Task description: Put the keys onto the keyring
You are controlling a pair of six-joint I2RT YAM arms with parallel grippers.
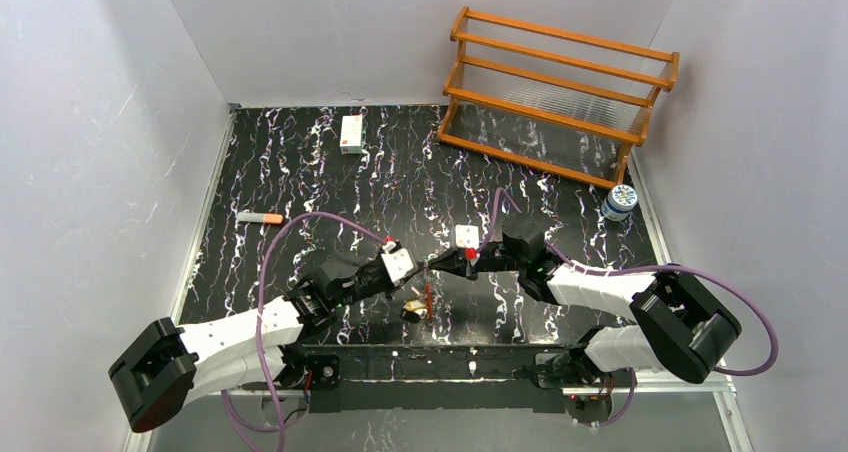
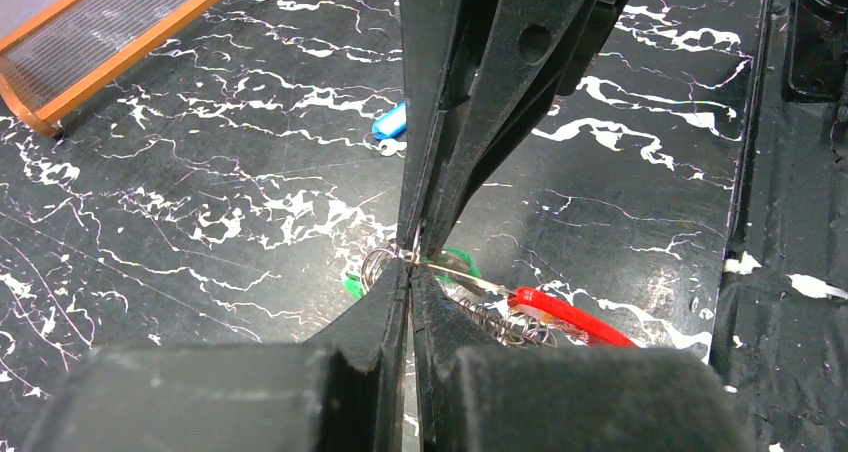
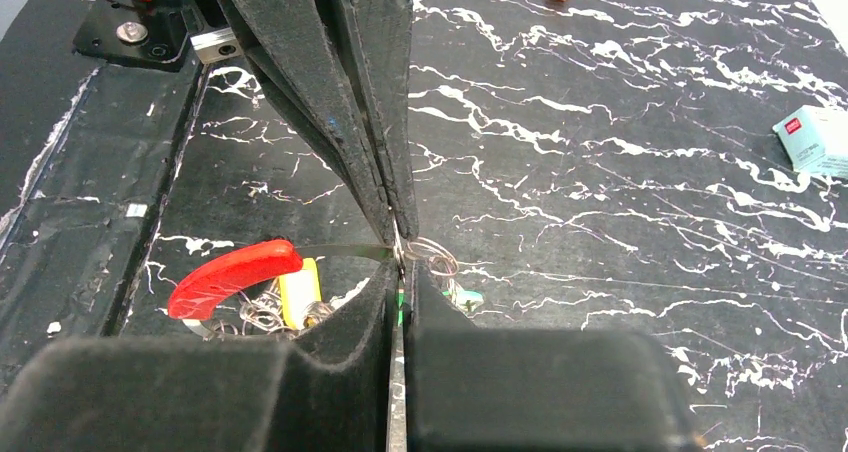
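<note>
two grippers meet tip to tip well above the black marbled desk [image 1: 330,187], near its front edge. the left gripper [image 2: 411,280] is clamped fully shut on the thin wire of the keyring [image 3: 235,272], whose red segment and cluster of small keys hang below and to one side. the right gripper [image 3: 399,284] is narrowed almost to nothing, with the green key [image 2: 457,263] showing in the slit between its fingers and a small split ring just beside the tips. whether it pinches the tag or the ring cannot be told. the blue key [image 2: 390,122] lies apart on the desk, not yet picked up.

the risk here is a slip. both grips bear on thin, springy metal at nearly the same point, so a small sideways pull could spring the wire out of the left gripper and drop the whole bunch, or twist the green key free before its ring catches the wire. the crowded fingertips could also jam against each other.
</note>
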